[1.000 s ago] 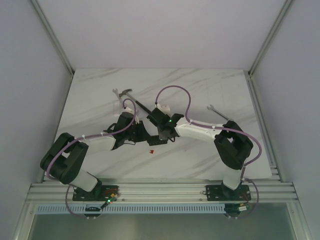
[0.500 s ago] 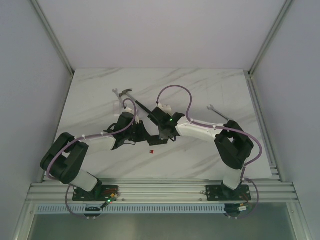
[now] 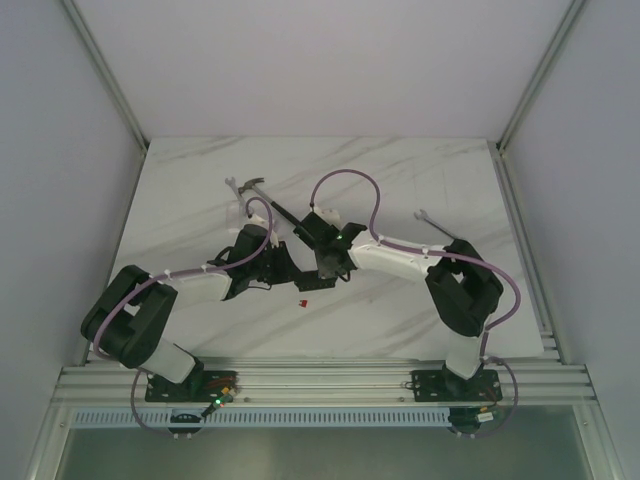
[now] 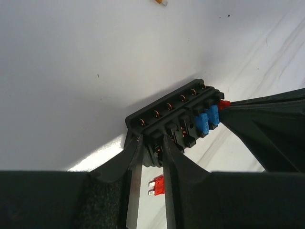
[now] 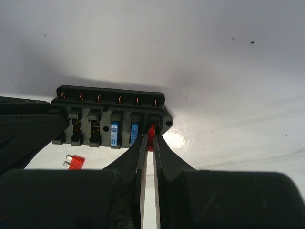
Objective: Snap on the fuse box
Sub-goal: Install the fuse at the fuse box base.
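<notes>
Right, both arms meet in the middle of the marble table, and the fuse box sits squarely between them. The left gripper is clamped on the box's near end, its fingers pinching one wall of the black housing from either side. The box looks tilted in that wrist view, its row of copper terminals running up and away. Whether its underside touches the marble, I can't tell.

Over on the other side, the right gripper is squeezed tight on a red fuse, which stands in the end slot at the box's far corner. Just beside it, two blue fuses are seated in the neighbouring slots. The remaining slots towards the left gripper show only dark openings.

Down on the table, a loose red fuse lies flat, near the box on the side facing the arm bases and apart from it. Further back, a hammer lies at an angle behind the left wrist, and a wrench rests by the right arm's elbow.
</notes>
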`<state>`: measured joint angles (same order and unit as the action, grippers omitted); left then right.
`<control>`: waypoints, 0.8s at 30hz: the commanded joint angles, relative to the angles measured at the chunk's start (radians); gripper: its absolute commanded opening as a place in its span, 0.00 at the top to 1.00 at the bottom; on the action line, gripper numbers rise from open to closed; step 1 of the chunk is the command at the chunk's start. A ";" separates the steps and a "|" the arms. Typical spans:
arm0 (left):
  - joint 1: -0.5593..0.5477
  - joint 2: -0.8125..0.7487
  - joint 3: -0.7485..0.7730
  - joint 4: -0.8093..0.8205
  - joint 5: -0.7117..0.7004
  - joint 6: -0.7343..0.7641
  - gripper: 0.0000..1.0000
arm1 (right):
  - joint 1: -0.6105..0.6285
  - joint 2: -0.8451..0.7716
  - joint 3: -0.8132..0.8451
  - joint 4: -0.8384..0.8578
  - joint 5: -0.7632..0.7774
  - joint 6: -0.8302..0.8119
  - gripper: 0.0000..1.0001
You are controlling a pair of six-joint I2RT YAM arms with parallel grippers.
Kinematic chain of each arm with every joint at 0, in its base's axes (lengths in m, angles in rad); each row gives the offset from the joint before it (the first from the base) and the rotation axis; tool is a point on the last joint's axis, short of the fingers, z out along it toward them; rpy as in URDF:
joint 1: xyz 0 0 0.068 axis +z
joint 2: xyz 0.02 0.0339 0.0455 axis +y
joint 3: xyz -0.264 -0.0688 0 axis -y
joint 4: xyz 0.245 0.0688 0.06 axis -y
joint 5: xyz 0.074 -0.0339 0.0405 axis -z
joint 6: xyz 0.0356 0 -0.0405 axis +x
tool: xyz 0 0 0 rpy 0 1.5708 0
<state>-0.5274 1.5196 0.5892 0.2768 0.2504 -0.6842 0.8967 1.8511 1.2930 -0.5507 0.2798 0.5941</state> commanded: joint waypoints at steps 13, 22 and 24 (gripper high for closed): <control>0.003 0.025 -0.043 -0.074 -0.033 0.002 0.70 | -0.026 0.139 -0.122 -0.168 -0.001 -0.005 1.00; 0.003 0.029 -0.045 -0.070 -0.032 0.003 0.71 | -0.025 0.195 -0.135 -0.166 -0.020 -0.021 1.00; 0.003 0.031 -0.045 -0.069 -0.032 0.004 0.71 | -0.025 0.204 -0.140 -0.163 -0.024 -0.023 1.00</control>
<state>-0.5278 1.5192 0.5804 0.2928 0.2504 -0.6880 0.8890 1.8713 1.2881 -0.5461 0.2771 0.5926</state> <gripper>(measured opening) 0.296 0.131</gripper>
